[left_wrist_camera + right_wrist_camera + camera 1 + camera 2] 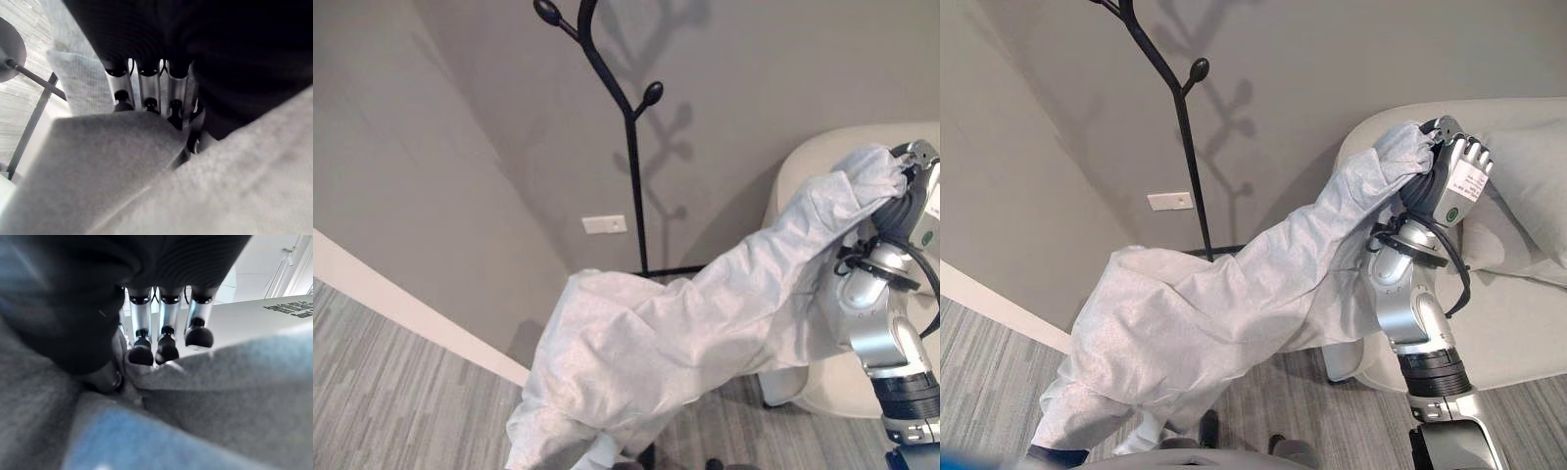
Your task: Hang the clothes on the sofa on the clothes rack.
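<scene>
Beside the clothes rack (631, 147), both robot hands (1449, 176) (146, 93) pinch the garment (705, 313); its hanging bulk could drag it from those holds.

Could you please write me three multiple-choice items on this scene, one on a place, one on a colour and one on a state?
1. Where is the garment?
A. hung on the rack
B. held up in front of the rack
C. flat on the sofa

2. What colour is the rack?
A. black
B. white
C. red

3. What is the right hand doing?
A. hanging open
B. pinching the garment
C. gripping the rack

Answers:
1 B, the cloth spans the air before the rack, off the sofa.
2 A, its pole and knobs are black.
3 B, its fingers press into the cloth.
</scene>
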Controlling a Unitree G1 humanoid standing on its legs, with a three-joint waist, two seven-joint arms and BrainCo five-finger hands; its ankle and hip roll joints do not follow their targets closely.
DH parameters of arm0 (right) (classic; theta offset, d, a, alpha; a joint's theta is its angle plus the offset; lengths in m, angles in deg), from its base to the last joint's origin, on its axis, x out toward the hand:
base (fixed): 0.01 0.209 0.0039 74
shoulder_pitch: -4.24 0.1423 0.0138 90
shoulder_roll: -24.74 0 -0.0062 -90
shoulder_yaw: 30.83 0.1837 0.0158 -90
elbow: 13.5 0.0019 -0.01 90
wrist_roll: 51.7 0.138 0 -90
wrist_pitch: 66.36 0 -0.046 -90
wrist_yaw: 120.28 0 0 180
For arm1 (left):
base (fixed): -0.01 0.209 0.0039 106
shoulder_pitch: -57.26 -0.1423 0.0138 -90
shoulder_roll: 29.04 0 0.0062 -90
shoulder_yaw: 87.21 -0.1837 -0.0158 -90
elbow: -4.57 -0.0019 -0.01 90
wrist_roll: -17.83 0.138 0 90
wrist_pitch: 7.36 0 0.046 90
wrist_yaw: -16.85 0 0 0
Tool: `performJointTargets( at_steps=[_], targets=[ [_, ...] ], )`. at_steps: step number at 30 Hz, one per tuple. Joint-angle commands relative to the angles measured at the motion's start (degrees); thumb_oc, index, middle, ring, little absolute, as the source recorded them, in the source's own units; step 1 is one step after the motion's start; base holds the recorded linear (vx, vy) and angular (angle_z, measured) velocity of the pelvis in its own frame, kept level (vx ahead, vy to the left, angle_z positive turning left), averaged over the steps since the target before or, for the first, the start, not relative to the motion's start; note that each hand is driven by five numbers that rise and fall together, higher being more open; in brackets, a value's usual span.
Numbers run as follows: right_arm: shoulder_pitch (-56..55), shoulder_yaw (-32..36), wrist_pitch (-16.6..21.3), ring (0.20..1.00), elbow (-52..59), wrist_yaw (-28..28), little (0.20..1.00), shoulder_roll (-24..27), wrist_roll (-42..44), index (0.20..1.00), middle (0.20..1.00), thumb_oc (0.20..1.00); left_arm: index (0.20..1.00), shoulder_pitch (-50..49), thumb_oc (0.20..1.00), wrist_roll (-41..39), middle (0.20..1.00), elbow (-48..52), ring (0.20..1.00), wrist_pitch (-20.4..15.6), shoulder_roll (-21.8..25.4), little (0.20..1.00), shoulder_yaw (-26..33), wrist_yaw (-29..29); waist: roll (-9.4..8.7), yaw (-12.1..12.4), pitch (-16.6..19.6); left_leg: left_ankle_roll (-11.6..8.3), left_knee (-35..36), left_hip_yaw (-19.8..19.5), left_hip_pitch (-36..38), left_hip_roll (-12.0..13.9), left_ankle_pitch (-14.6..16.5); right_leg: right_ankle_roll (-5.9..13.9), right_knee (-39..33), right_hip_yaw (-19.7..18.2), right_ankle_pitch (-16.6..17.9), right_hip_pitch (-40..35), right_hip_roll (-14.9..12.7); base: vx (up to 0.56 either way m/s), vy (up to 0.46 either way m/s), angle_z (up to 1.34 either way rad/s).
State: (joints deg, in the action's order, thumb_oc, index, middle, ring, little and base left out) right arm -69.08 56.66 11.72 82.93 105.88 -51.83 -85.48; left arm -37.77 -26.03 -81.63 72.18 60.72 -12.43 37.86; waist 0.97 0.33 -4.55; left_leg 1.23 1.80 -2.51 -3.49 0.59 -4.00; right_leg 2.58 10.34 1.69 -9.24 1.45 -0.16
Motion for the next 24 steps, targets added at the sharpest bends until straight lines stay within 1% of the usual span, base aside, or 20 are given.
performJointTargets(
  at_steps=[1,3,4,5,7,8,13,14,15,16,18,19,20,21,22,23,24],
  targets=[
    [1.5,2.6,2.6,0.2,0.7,-0.2,0.2,1.2,-0.9,0.2,0.2,0.2,0.2,1.8,0.2,3.5,0.2,4.3,0.2,-1.8,1.8,0.2,3.7,-0.1,-4.77,0.4,2.3,1.24,-6.6,0.1,4.2,-5.9,12.8,0.46,-11.4,-2.7,8.1,-3.3,2.2,0.05,-0.037,0.19],
    [2.1,3.1,2.9,0.2,1.0,-0.2,0.2,1.7,-1.1,0.2,0.2,0.2,0.2,2.7,0.2,4.5,0.2,4.5,0.2,-2.0,1.7,0.2,4.5,0.4,-4.81,0.2,2.0,0.31,-10.0,0.3,3.1,-5.9,13.9,0.01,-11.0,-2.4,7.4,-3.6,2.3,0.04,-0.037,0.22],
    [2.2,3.1,2.9,0.2,1.0,-0.2,0.2,1.7,-1.1,0.2,0.2,0.2,0.2,2.7,0.2,4.5,0.2,4.5,0.2,-2.0,1.7,0.2,4.5,0.4,-4.77,0.1,2.0,0.28,-10.5,0.2,2.9,-5.9,14.1,-0.02,-11.0,-2.3,7.4,-3.6,2.3,0.0,-0.027,0.2],
    [3.0,3.3,2.8,0.2,1.2,-0.2,0.2,2.0,-1.4,0.2,0.2,0.2,0.2,3.5,0.2,4.5,0.2,4.4,0.2,-2.1,1.6,0.2,4.7,0.7,-4.92,0.0,1.4,-0.47,-14.5,0.4,0.9,-5.9,14.4,-0.43,-10.8,-2.0,7.2,-3.8,2.1,-0.04,-0.022,0.2],
    [5.0,3.2,2.7,0.2,1.6,-0.2,0.2,3.1,-1.7,0.2,0.2,0.2,0.2,5.3,0.2,3.9,0.2,5.1,0.2,-2.5,1.5,0.2,5.1,0.9,-4.79,0.0,0.2,-2.03,-23.2,0.1,-4.3,-5.9,13.0,-1.21,-10.3,-1.9,6.8,-4.0,2.0,-0.01,-0.008,0.42],
    [7.4,2.4,2.4,0.2,1.5,-0.1,0.2,4.0,-2.1,0.2,0.2,0.2,0.2,6.4,0.2,2.4,0.2,5.7,0.2,-2.9,1.7,0.2,4.9,1.1,-4.61,0.4,-0.1,-2.47,-26.6,-0.6,-6.8,-5.8,11.2,-1.47,-10.3,-2.2,6.5,-4.7,1.7,0.02,0.015,0.45],
    [7.8,2.2,2.4,0.2,1.2,0.0,0.2,4.2,-2.0,0.2,0.2,0.2,0.2,6.6,0.2,2.3,0.2,5.6,0.2,-2.9,1.7,0.2,5.1,1.1,-4.37,0.2,-0.2,-2.51,-27.4,-0.7,-7.4,-5.6,11.5,-1.49,-10.3,-2.1,6.6,-4.4,1.9,0.07,0.025,0.07],
    [13.0,0.4,1.5,0.2,0.2,-0.5,0.2,6.4,-1.8,0.2,0.2,0.2,0.2,10.7,0.2,-1.4,0.2,6.7,0.2,-4.0,2.8,0.2,5.1,1.6,-5.16,0.9,0.6,-2.59,-11.8,-2.2,-8.5,-0.2,7.0,-0.92,-10.9,-3.2,4.7,-5.6,0.7,0.37,0.134,0.1],
    [14.2,-0.2,1.4,0.2,-0.1,-0.5,0.2,6.7,-1.8,0.2,0.2,0.2,0.2,11.7,0.2,-1.5,0.2,6.7,0.2,-4.0,3.1,0.2,4.9,1.8,-5.12,1.3,0.6,-2.79,-8.5,-3.3,-9.6,0.3,5.3,-0.95,-11.0,-3.7,4.0,-6.1,0.8,0.37,0.129,0.04],
    [14.5,-0.4,1.4,0.2,-0.3,-0.4,0.2,6.8,-1.7,0.2,0.2,0.2,0.2,11.9,0.2,-1.6,0.2,6.6,0.2,-4.1,3.1,0.2,5.0,1.8,-5.2,1.3,0.6,-2.83,-7.4,-3.2,-9.2,0.2,4.7,-0.99,-11.0,-3.7,4.0,-6.0,0.7,0.12,0.044,-0.13],
    [17.3,-1.6,1.3,0.2,-1.4,-0.1,0.2,7.5,-1.6,0.2,0.2,0.2,0.2,13.5,0.2,-2.2,0.2,6.1,0.2,-4.5,3.0,0.2,4.4,1.9,-5.25,2.0,0.0,-3.29,-2.1,-5.0,-10.9,0.3,2.6,-1.1,-11.3,-4.7,2.8,-7.3,0.6,0.15,0.056,-0.09],
    [18.3,-1.8,1.1,0.2,-1.7,0.0,0.2,7.9,-1.6,0.2,0.2,0.2,0.2,14.0,0.2,-2.4,0.2,5.9,0.2,-4.6,3.2,0.2,4.1,1.8,-5.18,2.2,-0.2,-3.55,-1.0,-5.4,-11.9,0.2,1.9,-1.13,-11.4,-5.3,2.4,-8.0,0.6,0.23,0.14,-0.25],
    [19.8,-2.5,0.6,0.2,-2.3,-0.2,0.2,8.4,-1.9,0.2,0.2,0.2,0.2,14.2,0.2,-3.1,0.2,6.0,0.2,-5.0,3.1,0.2,4.0,1.5,-4.37,2.6,-0.2,-3.75,1.8,-5.1,-11.7,0.8,0.4,-0.88,-11.6,-6.3,2.1,-8.9,0.6,0.24,0.159,-0.4],
    [20.0,-2.5,0.4,0.2,-2.3,-0.3,0.2,8.2,-2.2,0.2,0.2,0.2,0.2,14.0,0.2,-3.0,0.2,5.7,0.2,-4.9,3.0,0.2,4.0,1.5,-3.92,2.8,0.3,-4.01,2.7,-5.3,-10.9,1.1,-0.7,-0.79,-11.8,-7.1,2.0,-9.4,0.7,0.21,0.126,-0.49],
    [20.0,-2.5,0.4,0.2,-2.2,-0.3,0.2,8.2,-2.2,0.2,0.2,0.2,0.2,14.0,0.2,-3.0,0.2,5.7,0.2,-4.9,3.0,0.2,4.0,1.5,-4.03,2.9,0.4,-4.03,2.7,-5.2,-10.6,1.1,-0.2,-0.85,-11.9,-7.1,1.8,-9.6,0.6,0.23,0.153,-0.57],
    [19.9,-2.7,-0.2,0.2,-2.0,-0.7,0.2,8.0,-3.3,0.2,0.2,0.2,0.2,14.2,0.2,-2.8,0.2,4.9,0.2,-4.8,3.3,0.2,3.5,1.5,-3.27,2.9,1.6,-4.3,2.8,-4.8,-9.2,1.1,-2.3,-0.45,-12.4,-7.4,2.2,-10.1,-0.3,0.23,0.151,-0.7],
    [19.9,-2.8,-0.6,0.2,-2.1,-1.0,0.2,8.1,-3.6,0.2,0.2,0.2,0.2,14.4,0.2,-2.7,0.2,4.8,0.2,-4.9,3.7,0.2,3.6,1.5,-3.21,2.9,2.0,-4.29,2.8,-4.3,-8.3,1.0,-2.7,-0.17,-12.6,-7.6,2.4,-10.2,-0.7,0.2,0.158,-0.75]
  ],
)
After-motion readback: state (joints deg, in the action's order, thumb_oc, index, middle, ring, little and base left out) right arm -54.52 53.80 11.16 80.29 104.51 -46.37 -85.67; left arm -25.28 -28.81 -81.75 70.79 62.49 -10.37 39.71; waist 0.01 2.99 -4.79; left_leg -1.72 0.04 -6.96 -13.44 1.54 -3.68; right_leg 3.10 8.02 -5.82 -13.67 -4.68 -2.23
